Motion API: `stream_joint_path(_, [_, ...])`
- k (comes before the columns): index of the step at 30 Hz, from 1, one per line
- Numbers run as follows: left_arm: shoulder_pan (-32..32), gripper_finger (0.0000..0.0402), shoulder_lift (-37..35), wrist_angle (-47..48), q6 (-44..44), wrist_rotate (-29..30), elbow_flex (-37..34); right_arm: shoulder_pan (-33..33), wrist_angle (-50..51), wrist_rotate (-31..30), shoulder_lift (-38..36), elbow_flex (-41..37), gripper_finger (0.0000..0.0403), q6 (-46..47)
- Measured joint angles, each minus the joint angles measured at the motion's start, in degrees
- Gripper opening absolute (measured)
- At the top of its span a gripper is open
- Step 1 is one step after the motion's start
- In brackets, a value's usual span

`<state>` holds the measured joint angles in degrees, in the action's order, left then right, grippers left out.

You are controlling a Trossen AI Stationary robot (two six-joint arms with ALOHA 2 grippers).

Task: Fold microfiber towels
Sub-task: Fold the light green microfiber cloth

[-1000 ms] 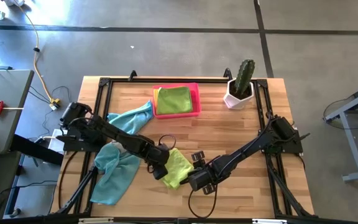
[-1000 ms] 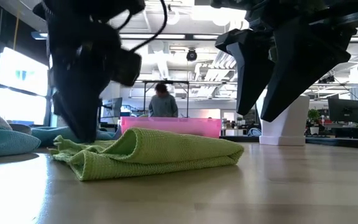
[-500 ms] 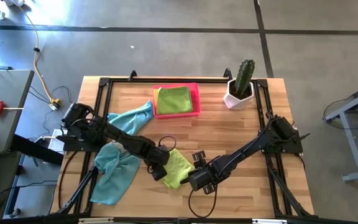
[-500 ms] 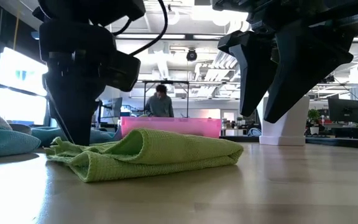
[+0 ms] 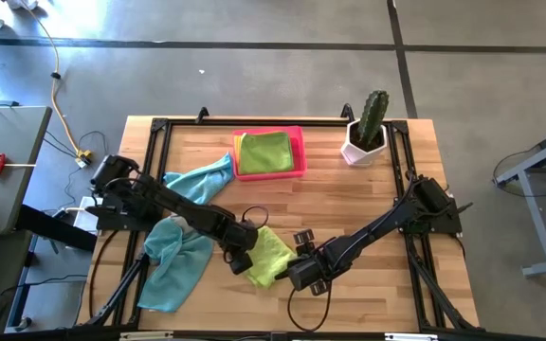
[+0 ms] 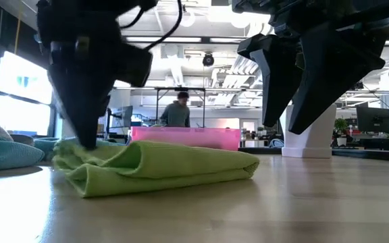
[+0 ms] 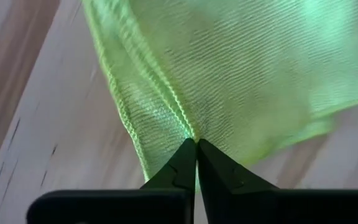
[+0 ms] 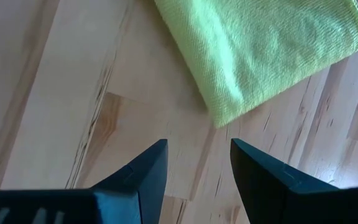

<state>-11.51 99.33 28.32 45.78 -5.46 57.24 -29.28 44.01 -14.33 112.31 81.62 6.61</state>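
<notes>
A lime green microfiber towel lies folded over on the wooden table near its front edge, also seen in the low view. My left gripper is shut on its left end. My right gripper hangs open just above the table at the towel's right, near one corner, touching nothing. Two teal towels lie crumpled at the left. Another green towel lies folded in the pink tray. My left gripper pinches a raised ridge of the green towel near its left edge, between the two fingertips. The fingers come steeply from above. The pinched part is gathered up a little while the rest of the towel lies on the table; one layer or several, I cannot tell.
A cactus in a white pot stands at the far right. The pink tray sits at the far middle. Bare wood lies between the tray and the arms. In the low view a person shows in the room behind.
My left gripper has shut on the green towel's left end. That end has bunched up under the fingers, while the towel's right end has stayed on the table.
</notes>
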Motion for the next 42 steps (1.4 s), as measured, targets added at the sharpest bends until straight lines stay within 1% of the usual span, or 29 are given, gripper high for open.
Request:
stream_joint_path(2, [0.0,0.0002,-0.09,0.89,-1.04,0.1,1.44,0.0,0.08,0.0,0.0,0.0,0.0167,0.0])
stream_joint_path(5, [0.0,0.0001,-0.05,6.04,-2.89,1.0,3.04,0.0,0.13,0.0,0.0,0.0,0.0167,0.02])
stream_joint_path(10, [0.0,0.0001,-0.05,11.35,-2.78,4.44,4.45,0.0,0.3,0.0,0.0,0.0,0.0167,0.43])
stream_joint_path(12, [0.0,0.0001,-0.05,10.78,-3.62,3.65,5.29,0.0,0.4,0.0,0.0,0.0,0.0167,0.45])
stream_joint_path(14, [0.04,0.0,-0.05,10.13,-5.3,1.29,5.94,0.0,0.39,0.0,0.0,0.0,0.0167,0.46])
stream_joint_path(15, [0.02,0.0,-0.05,10.08,-5.39,1.45,6.21,0.0,0.39,0.0,0.0,0.0,0.0167,0.45])
stream_joint_path(16, [-0.01,0.0,-0.05,10.43,-4.78,2.95,6.37,0.0,0.39,0.0,0.0,0.0,0.0167,0.44])
stream_joint_path(18, [-0.06,0.0,-0.05,14.05,-3.4,6.33,6.55,0.0,0.39,0.0,0.0,0.0,0.0167,0.46])
stream_joint_path(20, [0.03,0.0,-0.05,16.75,-2.61,7.35,6.46,0.0,0.39,-0.01,0.0,0.0,0.0167,0.45])
stream_joint_path(22, [-0.07,0.0,-0.05,16.6,-2.89,7.38,6.49,0.0,0.39,-0.01,0.0,0.0,0.0167,0.44])
stream_joint_path(25, [-0.7,0.0,-0.05,18.0,-2.2,11.44,6.49,0.0,0.39,-0.01,0.0,0.0,0.0167,0.44])
stream_joint_path(29, [-0.88,0.0,-0.05,18.29,-4.17,13.88,6.49,0.07,-0.19,-0.02,0.0,0.0,0.0167,0.2])
stream_joint_path(32, [-1.49,0.0,0.23,18.16,-6.44,17.24,6.49,0.07,-3.32,-0.63,0.0,0.0,0.0167,-0.77])
stream_joint_path(39, [-1.77,0.0,1.75,17.26,-7.01,18.39,6.45,0.34,-15.06,-5.27,0.11,0.0,0.0167,-4.83])
stream_joint_path(42, [-1.81,0.0,2.93,16.4,-7.02,18.52,6.49,0.96,-18.42,-7.59,0.19,-0.06,0.0167,-5.59])
